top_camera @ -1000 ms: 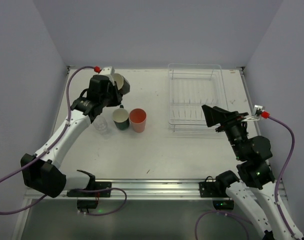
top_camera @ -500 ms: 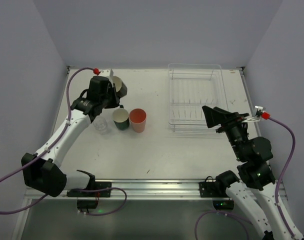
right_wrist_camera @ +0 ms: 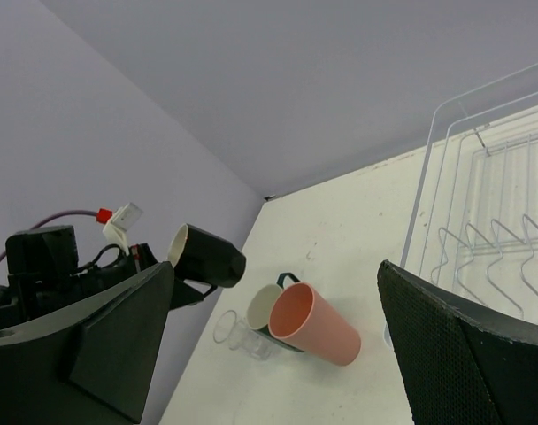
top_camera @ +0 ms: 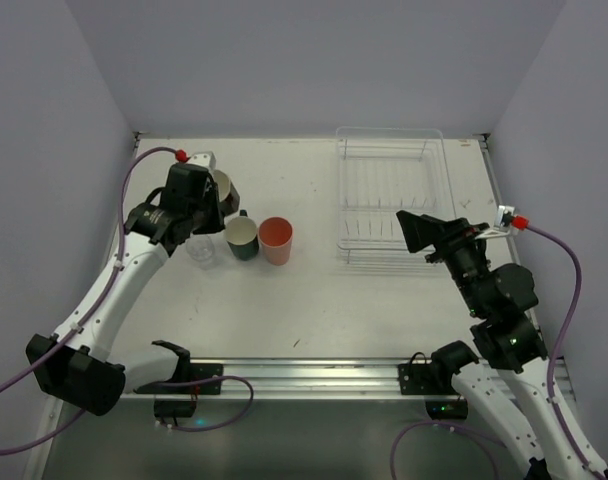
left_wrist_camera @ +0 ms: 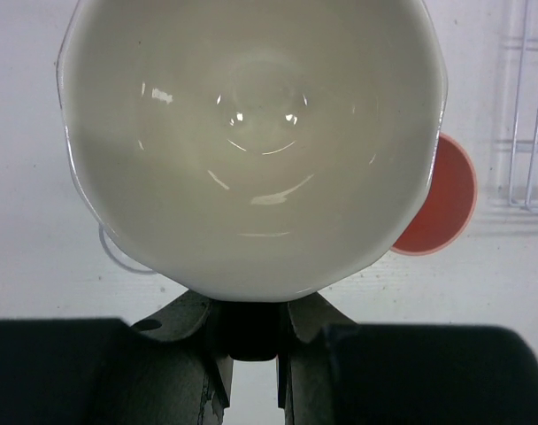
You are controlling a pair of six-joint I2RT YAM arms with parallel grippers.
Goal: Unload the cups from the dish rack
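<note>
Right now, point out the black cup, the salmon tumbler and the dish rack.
black cup (right_wrist_camera: 207, 258): right wrist view, its dark outer wall.
salmon tumbler (top_camera: 275, 238): top external view, its open mouth.
dish rack (top_camera: 389, 130): top external view, its far rim.

One each: black cup (top_camera: 222, 187), teal cup (top_camera: 242, 238), pink tumbler (top_camera: 275, 240), clear cup (top_camera: 202, 252), dish rack (top_camera: 389, 131).

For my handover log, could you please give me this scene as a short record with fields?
Left hand: shut on the black cup with cream inside, tilted, off the table
Transparent rectangular dish rack: no cup visible inside
Right hand: open, empty, by the rack's near edge
On table: dark teal cup, salmon-pink tumbler, small clear cup, grouped upright
</note>
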